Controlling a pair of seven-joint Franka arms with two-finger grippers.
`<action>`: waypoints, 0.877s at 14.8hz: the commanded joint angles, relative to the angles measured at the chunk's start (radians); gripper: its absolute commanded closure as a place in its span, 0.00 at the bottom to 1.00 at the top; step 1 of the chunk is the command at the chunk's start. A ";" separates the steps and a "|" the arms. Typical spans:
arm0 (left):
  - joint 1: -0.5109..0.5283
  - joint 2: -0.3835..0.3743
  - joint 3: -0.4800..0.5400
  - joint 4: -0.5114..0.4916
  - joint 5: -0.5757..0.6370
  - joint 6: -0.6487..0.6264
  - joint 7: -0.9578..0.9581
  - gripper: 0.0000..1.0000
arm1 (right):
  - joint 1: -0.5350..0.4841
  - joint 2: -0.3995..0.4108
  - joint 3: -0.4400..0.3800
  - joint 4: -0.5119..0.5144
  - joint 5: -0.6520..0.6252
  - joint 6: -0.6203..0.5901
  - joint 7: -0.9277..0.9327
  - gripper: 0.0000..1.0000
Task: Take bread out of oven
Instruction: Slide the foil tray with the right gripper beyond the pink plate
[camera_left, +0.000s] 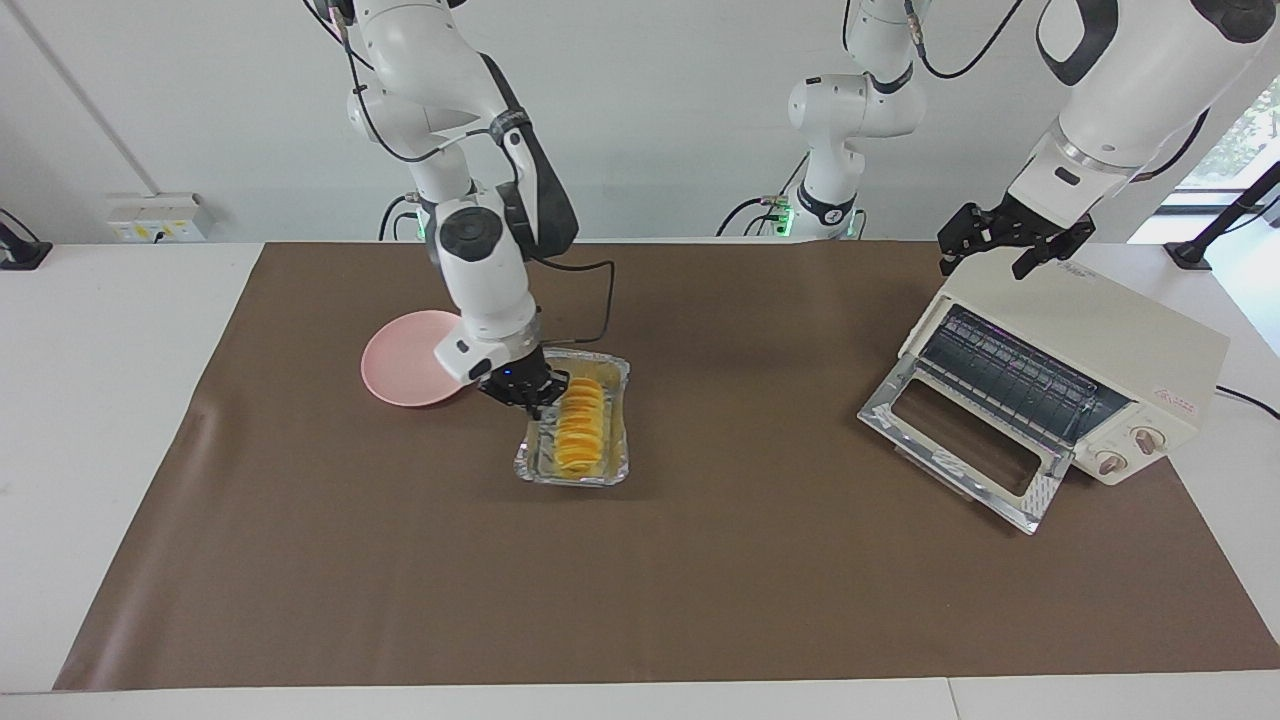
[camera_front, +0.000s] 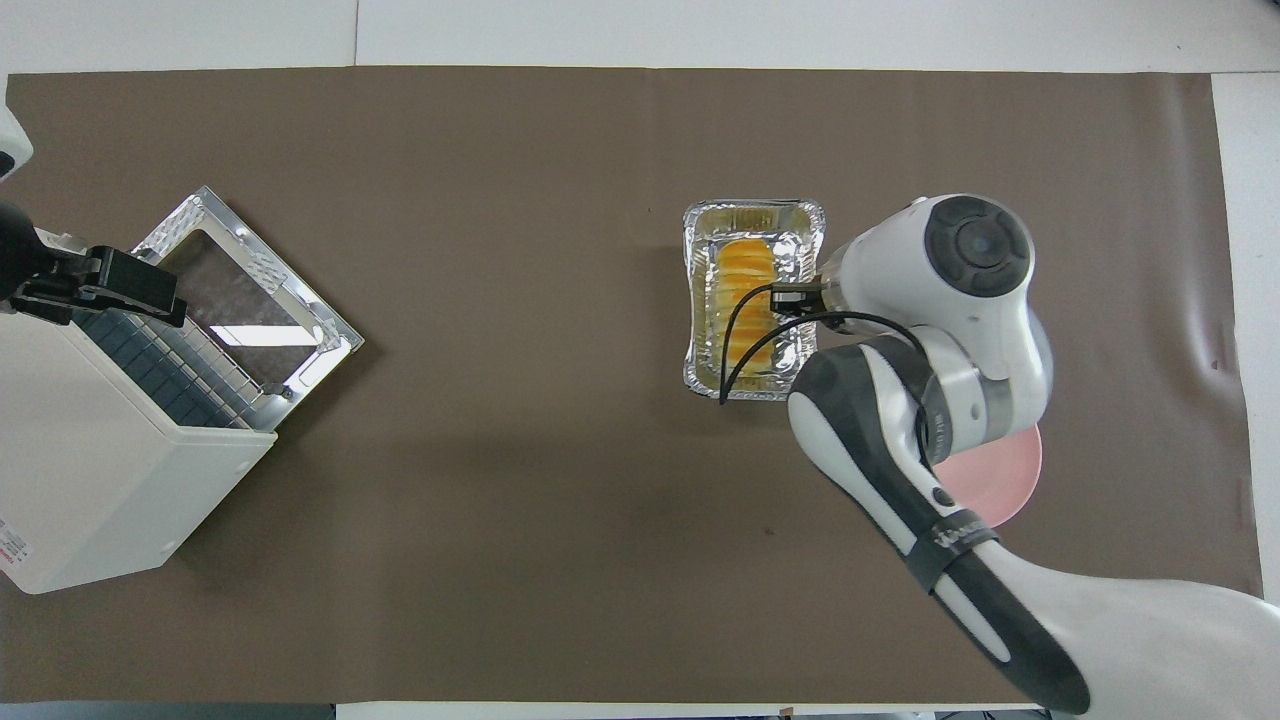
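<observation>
Evidently my right tool (camera_left: 527, 392) pinches the foil tray (camera_left: 573, 473) rim beside the bread (camera_left: 579, 425); thin foil will crumple, so the loaf's firmer sides suit gripping; my left tool (camera_left: 1003, 243) hangs spread over the oven (camera_left: 1100, 345).

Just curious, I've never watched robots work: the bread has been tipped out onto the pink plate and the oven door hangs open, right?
Not quite. In the facing view the bread lies in the foil tray, which my right tool holds above the brown mat beside the pink plate, not on it. The oven door does hang open.
</observation>
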 joint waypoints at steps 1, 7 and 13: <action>-0.041 -0.027 0.024 -0.019 0.013 0.014 -0.032 0.00 | -0.150 0.008 0.009 0.154 0.093 -0.160 -0.206 1.00; -0.027 -0.037 0.029 -0.026 0.013 0.015 -0.040 0.00 | -0.380 0.094 0.008 0.198 0.107 -0.186 -0.403 1.00; -0.025 -0.038 0.027 -0.026 0.013 0.015 -0.041 0.00 | -0.396 0.162 0.008 0.154 0.129 -0.150 -0.454 1.00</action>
